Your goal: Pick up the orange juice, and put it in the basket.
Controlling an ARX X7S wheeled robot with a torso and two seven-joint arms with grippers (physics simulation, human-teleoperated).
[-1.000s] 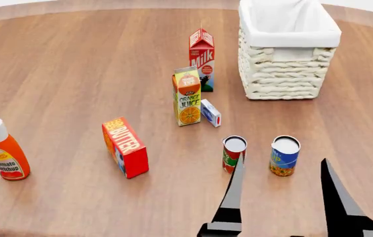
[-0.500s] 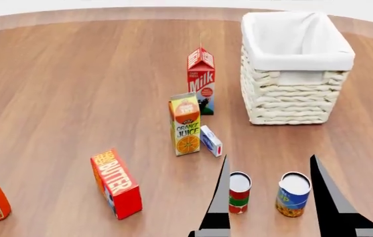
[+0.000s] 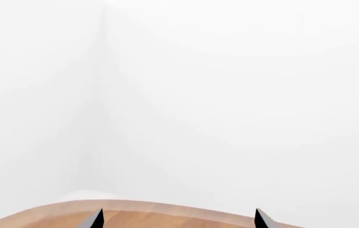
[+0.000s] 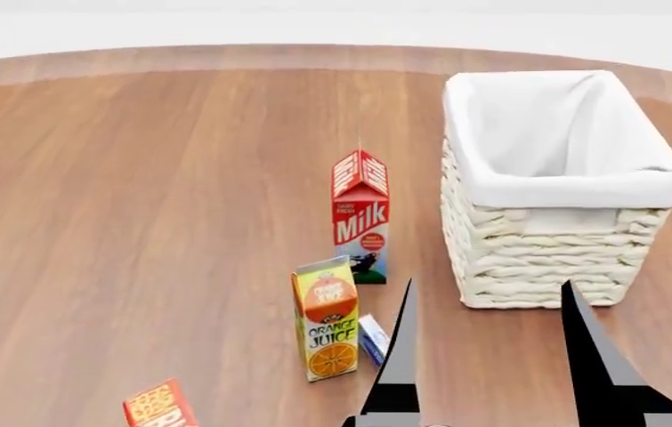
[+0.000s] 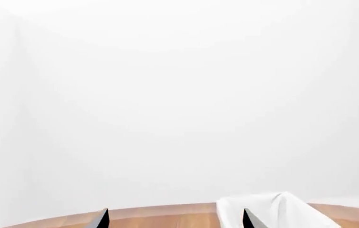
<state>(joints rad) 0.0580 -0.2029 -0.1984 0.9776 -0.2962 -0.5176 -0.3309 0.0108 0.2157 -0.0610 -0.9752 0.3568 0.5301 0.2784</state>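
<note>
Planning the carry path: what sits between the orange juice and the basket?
In the head view, a small white-blue box beside the orange juice and the right gripper's fingers; otherwise bare wood before the basket.

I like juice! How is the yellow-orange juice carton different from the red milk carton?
The yellow-orange juice carton shows an orange slice; the red milk carton shows white "Milk" lettering. The juice carton stands nearer the robot, the milk carton farther back beside the white wicker basket. Both are upright with gable tops.

Two dark fingertips (image 3: 97,219) of the left gripper (image 3: 178,219) stand spread apart above the table (image 3: 166,217) edge; beyond, white wall (image 3: 230,95).
</note>
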